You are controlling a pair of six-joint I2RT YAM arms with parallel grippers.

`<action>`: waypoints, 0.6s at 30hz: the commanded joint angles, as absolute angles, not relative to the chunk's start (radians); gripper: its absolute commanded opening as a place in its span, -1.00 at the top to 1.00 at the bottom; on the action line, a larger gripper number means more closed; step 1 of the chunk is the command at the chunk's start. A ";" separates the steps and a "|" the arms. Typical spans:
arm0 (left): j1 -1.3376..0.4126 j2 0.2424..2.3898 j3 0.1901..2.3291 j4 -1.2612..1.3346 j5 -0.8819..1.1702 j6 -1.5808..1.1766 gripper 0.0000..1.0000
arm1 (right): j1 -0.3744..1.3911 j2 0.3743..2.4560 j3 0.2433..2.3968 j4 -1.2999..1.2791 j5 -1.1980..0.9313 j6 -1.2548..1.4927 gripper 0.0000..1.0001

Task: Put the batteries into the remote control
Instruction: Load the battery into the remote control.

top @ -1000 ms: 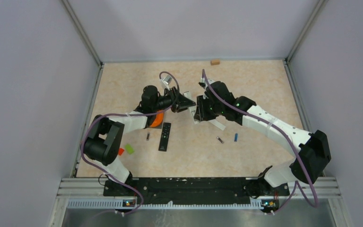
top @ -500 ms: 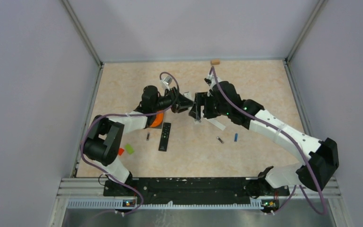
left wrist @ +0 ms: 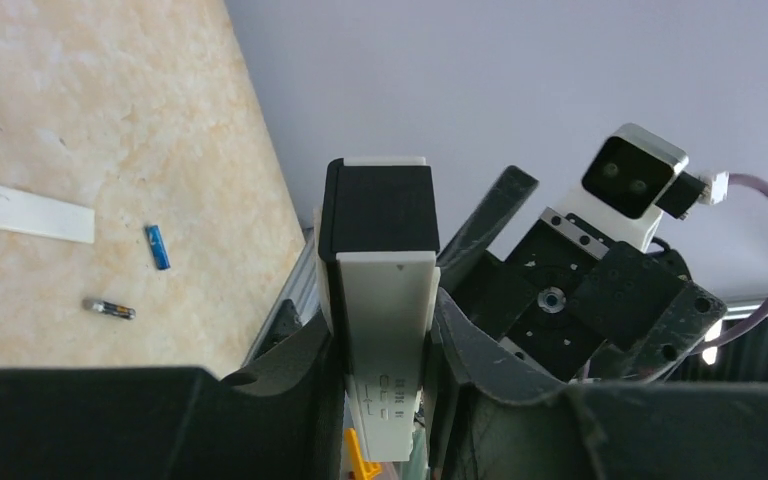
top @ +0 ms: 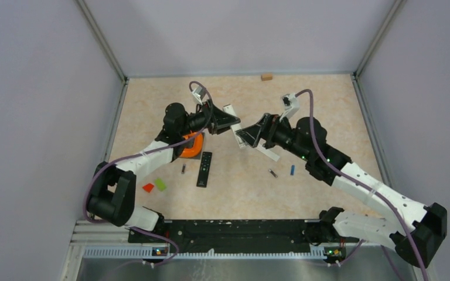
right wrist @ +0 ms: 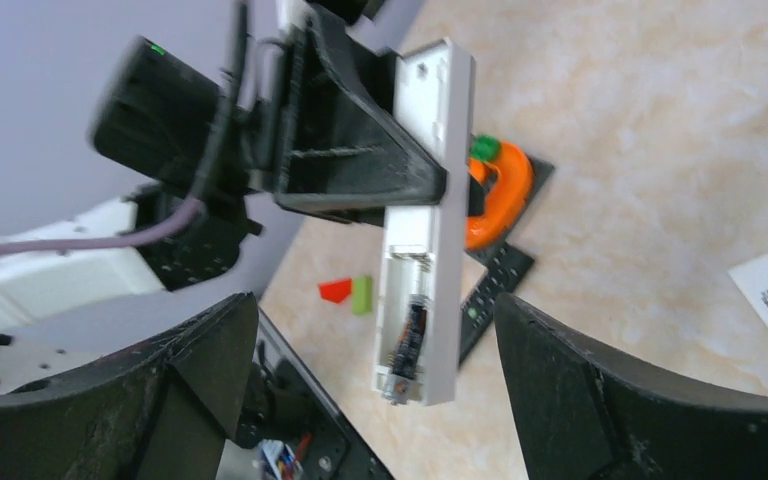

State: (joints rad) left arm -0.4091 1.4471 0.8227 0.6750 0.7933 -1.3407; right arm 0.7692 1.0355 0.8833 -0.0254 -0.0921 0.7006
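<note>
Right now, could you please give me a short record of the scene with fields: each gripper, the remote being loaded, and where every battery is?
left gripper: shut on the white remote, holding it above the table
right gripper: open, empty, facing the remote
compartment: uncovered
loaded battery: one, inside the compartment
blue battery: on the table, right of the black remote
silvery battery: beside the blue one, not touching it
dark battery: just left of the black remote
</note>
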 commanded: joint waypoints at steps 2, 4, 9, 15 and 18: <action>-0.393 1.431 0.848 0.721 0.805 -1.497 1.00 | 0.767 0.945 0.860 0.181 -0.062 0.789 -0.80; -0.388 1.432 0.846 0.731 0.797 -1.571 1.00 | 0.767 0.939 0.853 0.186 -0.058 0.845 -0.80; -0.374 1.427 0.801 0.828 0.788 -1.747 1.00 | 0.767 0.910 0.794 0.242 -0.035 0.944 -0.78; -0.371 1.437 0.755 0.886 0.769 -1.862 1.00 | 0.767 0.900 0.763 0.252 -0.005 0.974 -0.76; -0.370 1.423 0.747 0.864 0.742 -1.876 1.00 | 0.767 0.909 0.760 0.249 -0.012 1.006 -0.73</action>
State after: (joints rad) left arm -0.3737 1.4467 0.7574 0.7750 0.7799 -1.7931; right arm 0.7692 0.9222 0.7589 0.1905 -0.0235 0.9531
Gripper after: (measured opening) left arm 0.322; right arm 0.881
